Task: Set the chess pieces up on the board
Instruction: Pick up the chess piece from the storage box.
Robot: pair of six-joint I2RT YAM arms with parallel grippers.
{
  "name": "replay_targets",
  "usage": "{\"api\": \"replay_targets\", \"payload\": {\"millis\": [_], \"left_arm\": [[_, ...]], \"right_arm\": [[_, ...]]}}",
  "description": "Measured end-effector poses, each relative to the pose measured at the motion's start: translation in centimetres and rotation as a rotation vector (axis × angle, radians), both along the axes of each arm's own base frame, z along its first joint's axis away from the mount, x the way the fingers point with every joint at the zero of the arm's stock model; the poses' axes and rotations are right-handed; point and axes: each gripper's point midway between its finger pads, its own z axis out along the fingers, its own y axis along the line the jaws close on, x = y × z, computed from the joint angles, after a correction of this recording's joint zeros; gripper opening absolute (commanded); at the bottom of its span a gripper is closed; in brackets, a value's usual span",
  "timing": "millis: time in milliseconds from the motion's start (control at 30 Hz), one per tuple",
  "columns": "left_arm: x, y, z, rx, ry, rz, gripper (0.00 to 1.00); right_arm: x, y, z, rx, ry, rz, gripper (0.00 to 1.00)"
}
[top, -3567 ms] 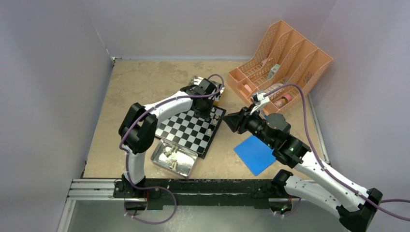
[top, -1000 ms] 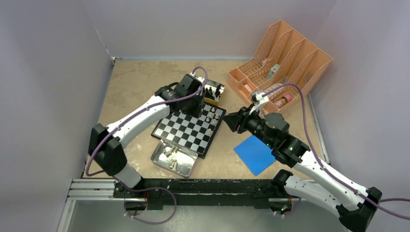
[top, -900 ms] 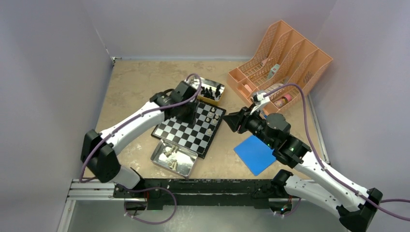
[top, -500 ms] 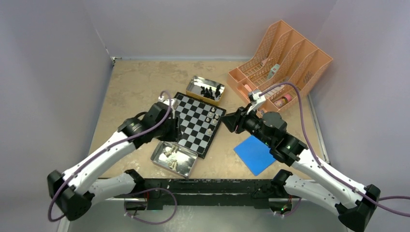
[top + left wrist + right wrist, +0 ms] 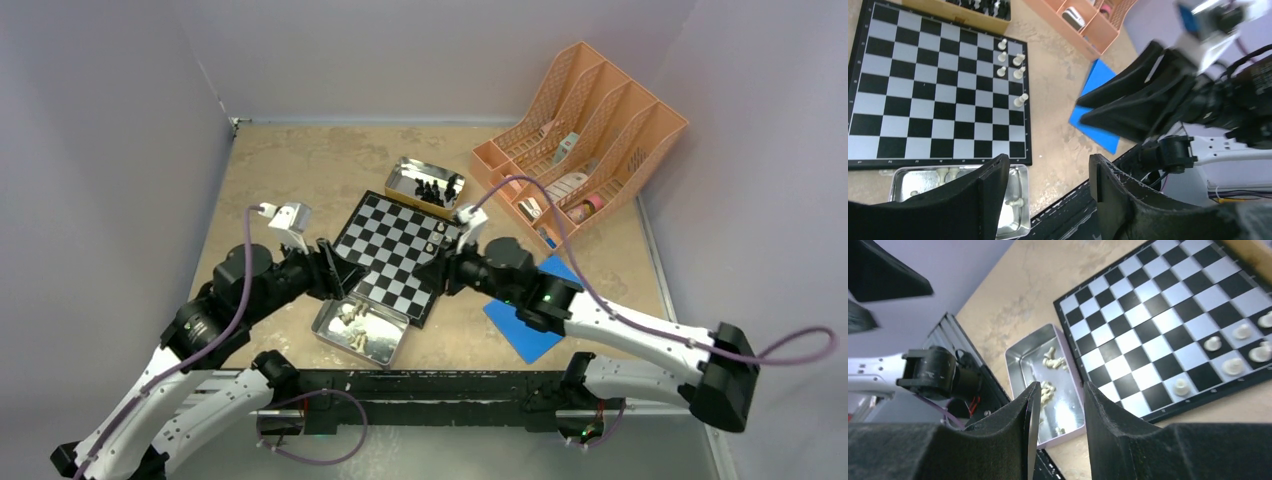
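Moved: left gripper (image 5: 1048,162) back near-left, right gripper (image 5: 1061,387) leftward; both finger pairs apart, empty. Risk: arms collide over shiny rectangular metal tin (image 5: 1023,370) holding cream-white chess pieces (image 5: 1048,390).

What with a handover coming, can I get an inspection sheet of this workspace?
Surface: tan table, no spills seen.
Job's things: board lies flat; several cream-white pieces stand near one edge, more lie in the near tin; black pieces in the far tin.
Clutter: blue flat square; orange rack holding small items.
Grippers: left gripper and right gripper both open, empty, by the board's near edge.
Cables: purple cable along each arm, none seen snagged.
Surroundings: pale walls; black rail at the near edge.
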Motion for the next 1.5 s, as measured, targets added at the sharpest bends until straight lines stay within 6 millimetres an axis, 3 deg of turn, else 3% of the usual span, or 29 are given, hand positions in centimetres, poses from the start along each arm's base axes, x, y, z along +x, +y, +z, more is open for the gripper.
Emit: {"api": "replay_targets", "payload": {"millis": [267,400,500,633,733,900,1067,1267,1500], "left_arm": [[-1.5,1.1,3.9,-0.075,-0.094,-0.006,0.6],[-2.4,2.2,6.2,-0.119,-0.152,0.006,0.6],[-3.1,3.2,6.8,-0.134,-0.176,0.024,0.6],[-3.9,4.7,7.4,-0.148,-0.202,0.062,0.6],[-4.8,5.9,8.6,-0.175,-0.237,0.085,0.59],[-6.0,7.1,10.8,-0.222,-0.295,0.092,0.59],[-6.3,7.4,11.3,-0.22,-0.314,0.087,0.59],[-7.1,8.1,12.7,-0.238,-0.351,0.086,0.59],[-7.6,8.5,13.4,-0.252,-0.367,0.086,0.59]], "right_arm": [[-2.3,6.7,-4.6,-0.125,0.016,0.148,0.41],[-1.9,9.2,-6.8,-0.176,-0.012,0.224,0.39],[-1.3,11.0,-8.2,-0.216,-0.027,0.261,0.37],[-0.3,13.4,-9.1,-0.265,-0.054,0.249,0.37],[-0.8,14.9,-9.6,-0.316,-0.104,0.254,0.38],[-1.6,16.3,-10.9,-0.421,-0.208,0.308,0.36],[-1.8,17.6,-12.8,-0.555,-0.361,0.407,0.34],[-3.2,16.9,-17.0,-0.762,-0.523,0.577,0.34],[-3.4,16.7,-19.0,-0.87,-0.645,0.712,0.35]]}}
